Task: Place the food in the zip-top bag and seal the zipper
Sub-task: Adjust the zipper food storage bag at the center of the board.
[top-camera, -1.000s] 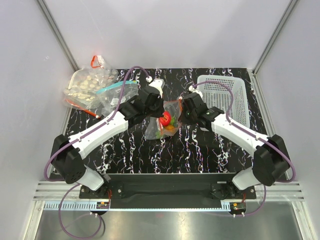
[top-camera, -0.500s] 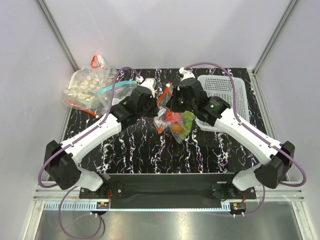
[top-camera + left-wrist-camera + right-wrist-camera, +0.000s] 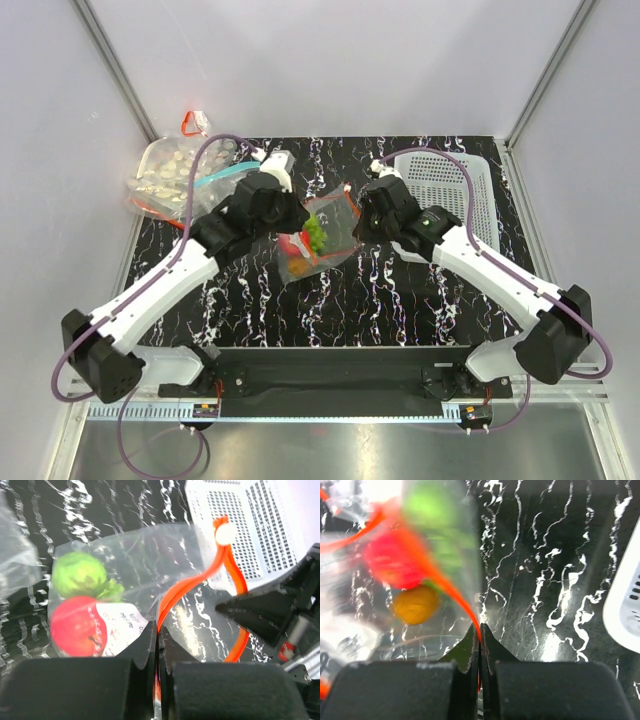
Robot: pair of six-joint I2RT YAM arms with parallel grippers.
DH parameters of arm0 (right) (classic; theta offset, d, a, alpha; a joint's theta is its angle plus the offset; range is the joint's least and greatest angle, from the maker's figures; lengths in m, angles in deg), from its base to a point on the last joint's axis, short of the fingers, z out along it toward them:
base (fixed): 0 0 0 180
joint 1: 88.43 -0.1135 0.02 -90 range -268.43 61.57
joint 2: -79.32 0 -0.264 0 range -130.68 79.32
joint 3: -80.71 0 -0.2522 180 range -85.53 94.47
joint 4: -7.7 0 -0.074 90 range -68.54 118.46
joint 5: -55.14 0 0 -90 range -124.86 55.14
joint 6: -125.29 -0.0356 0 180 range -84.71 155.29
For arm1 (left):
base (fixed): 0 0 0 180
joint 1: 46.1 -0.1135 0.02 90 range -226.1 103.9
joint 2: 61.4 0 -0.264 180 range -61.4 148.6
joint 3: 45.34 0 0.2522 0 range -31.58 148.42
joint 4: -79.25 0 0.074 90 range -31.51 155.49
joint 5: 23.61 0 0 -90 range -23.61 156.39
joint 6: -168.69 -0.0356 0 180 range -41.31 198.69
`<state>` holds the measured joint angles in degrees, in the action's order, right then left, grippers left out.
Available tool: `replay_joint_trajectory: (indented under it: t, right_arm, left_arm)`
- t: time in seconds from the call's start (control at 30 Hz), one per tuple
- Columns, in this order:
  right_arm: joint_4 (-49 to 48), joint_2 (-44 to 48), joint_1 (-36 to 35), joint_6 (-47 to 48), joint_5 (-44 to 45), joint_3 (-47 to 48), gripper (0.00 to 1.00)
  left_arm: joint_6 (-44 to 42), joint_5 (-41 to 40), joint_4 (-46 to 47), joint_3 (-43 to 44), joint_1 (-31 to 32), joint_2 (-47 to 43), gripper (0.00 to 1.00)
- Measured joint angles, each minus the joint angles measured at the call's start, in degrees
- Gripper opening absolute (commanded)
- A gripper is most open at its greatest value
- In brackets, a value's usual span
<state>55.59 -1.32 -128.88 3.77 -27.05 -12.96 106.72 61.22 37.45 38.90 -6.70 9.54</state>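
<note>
The zip-top bag point(image 3: 320, 240) hangs stretched between my two grippers above the middle of the table. The food is inside it: a red round fruit point(image 3: 77, 626), a green piece point(image 3: 77, 575), green grapes point(image 3: 317, 232) and a brown-orange ball point(image 3: 415, 604). My left gripper point(image 3: 158, 632) is shut on the red-orange zipper point(image 3: 200, 580) at the bag's left end. My right gripper point(image 3: 480, 629) is shut on the same strip at the other end. In the top view the left gripper point(image 3: 293, 220) and right gripper point(image 3: 360, 222) face each other across the bag. The right wrist view is blurred.
A white perforated basket point(image 3: 450, 195) stands at the back right, close behind the right arm. At the back left lie a bag of pale beige pieces point(image 3: 175, 170) and a clear bag with a teal zipper point(image 3: 228, 180). The table is black marble-patterned.
The right gripper has closed on the zipper. Both grippers raised the bag off the table, then carried it slightly left. The food has shifted inside the bag.
</note>
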Motion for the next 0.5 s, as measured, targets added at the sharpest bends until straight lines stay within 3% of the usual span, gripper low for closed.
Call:
replay_joint_trajectory:
  t: [0.4,0.5]
  right_arm:
    - [-3.2,3.0,0.0,-0.1,-5.9,-4.6,0.01]
    - [-4.3,2.9,0.0,-0.2,-7.6,-4.6,0.08]
  left_arm:
    - [2.1,5.2,4.2,-5.4,2.3,5.9,0.00]
    - [2.0,5.5,4.7,-5.3,3.1,5.9,0.00]
